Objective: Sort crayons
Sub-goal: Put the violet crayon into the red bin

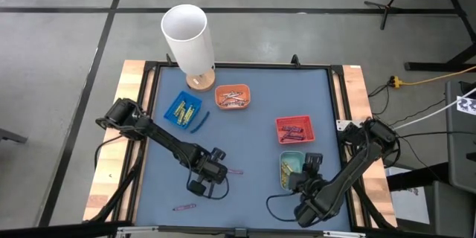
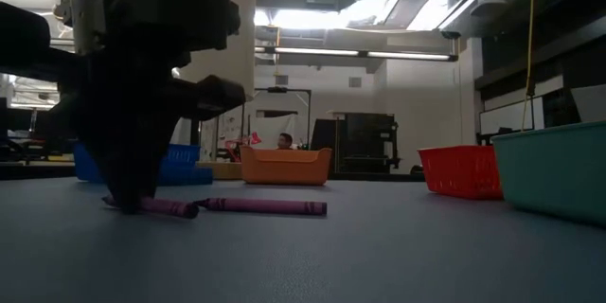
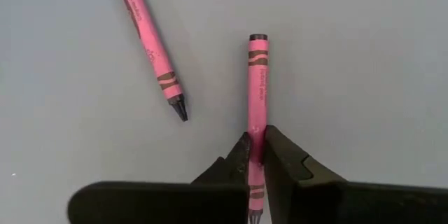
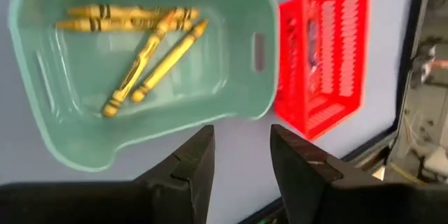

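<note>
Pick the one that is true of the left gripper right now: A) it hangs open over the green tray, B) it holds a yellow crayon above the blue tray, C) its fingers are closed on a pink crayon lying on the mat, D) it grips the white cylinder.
C: in the left wrist view the left gripper has its two fingers pinched on a pink crayon on the grey mat, with a second pink crayon lying loose beside it.

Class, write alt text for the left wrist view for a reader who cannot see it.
The left gripper pinches a pink crayon between its dark fingers on a grey mat. A second pink crayon lies loose beside it, at an angle and apart.
</note>
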`<state>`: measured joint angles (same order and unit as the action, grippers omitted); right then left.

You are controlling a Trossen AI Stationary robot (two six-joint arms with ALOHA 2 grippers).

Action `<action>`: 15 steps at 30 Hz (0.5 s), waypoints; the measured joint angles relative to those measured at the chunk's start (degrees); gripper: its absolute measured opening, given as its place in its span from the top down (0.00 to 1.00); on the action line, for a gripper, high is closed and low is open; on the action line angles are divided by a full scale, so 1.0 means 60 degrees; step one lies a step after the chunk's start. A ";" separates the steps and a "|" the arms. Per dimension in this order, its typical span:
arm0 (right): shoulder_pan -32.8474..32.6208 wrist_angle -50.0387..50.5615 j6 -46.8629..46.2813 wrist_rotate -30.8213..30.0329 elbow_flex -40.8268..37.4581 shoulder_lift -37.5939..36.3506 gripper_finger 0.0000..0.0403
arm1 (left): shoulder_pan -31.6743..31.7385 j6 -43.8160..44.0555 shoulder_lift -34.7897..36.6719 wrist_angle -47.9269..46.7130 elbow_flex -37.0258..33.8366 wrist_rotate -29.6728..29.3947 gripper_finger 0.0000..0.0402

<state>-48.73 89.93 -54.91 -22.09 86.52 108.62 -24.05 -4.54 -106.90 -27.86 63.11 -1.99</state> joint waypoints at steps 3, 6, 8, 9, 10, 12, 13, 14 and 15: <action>0.0000 0.0021 0.0082 -0.0564 0.0000 -0.0414 0.66 | 0.0018 0.0146 0.0256 0.0001 -0.0022 -0.0154 0.99; 0.0002 0.0019 0.0313 -0.1160 0.0000 -0.0893 0.66 | 0.0084 0.0351 0.0478 0.0190 0.0040 -0.0147 0.99; 0.0000 0.0019 0.0453 -0.1715 -0.0001 -0.1220 0.66 | 0.0105 0.0549 0.0529 0.0316 0.0114 -0.0147 0.99; -0.0004 -0.0012 0.0490 -0.2044 -0.0034 -0.1391 0.66 | 0.0135 0.0589 0.0529 0.0475 0.0194 -0.0145 0.99; -0.0004 0.0005 0.0509 -0.2335 -0.0092 -0.1543 0.66 | 0.0165 0.0599 0.0529 0.0631 0.0289 -0.0122 0.99; -0.0004 0.0008 0.0598 -0.2849 -0.0330 -0.1904 0.66 | 0.0284 0.0462 0.0540 0.0946 0.0475 -0.0139 0.99; -0.0004 -0.0020 0.0718 -0.3052 -0.0544 -0.2126 0.66 | 0.0367 0.0299 0.0540 0.1314 0.0525 -0.0187 0.99; -0.0004 -0.0002 0.0840 -0.3210 -0.0812 -0.2339 0.66 | 0.0448 0.0115 0.0540 0.1819 0.0539 -0.0307 0.99; 0.0000 0.0008 0.0919 -0.3347 -0.1107 -0.2590 0.66 | 0.0544 -0.0123 0.0540 0.2349 0.0539 -0.0492 0.99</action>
<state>-48.73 89.98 -49.39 -42.17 79.88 93.08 -20.79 -5.28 -103.66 -13.77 66.35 -4.94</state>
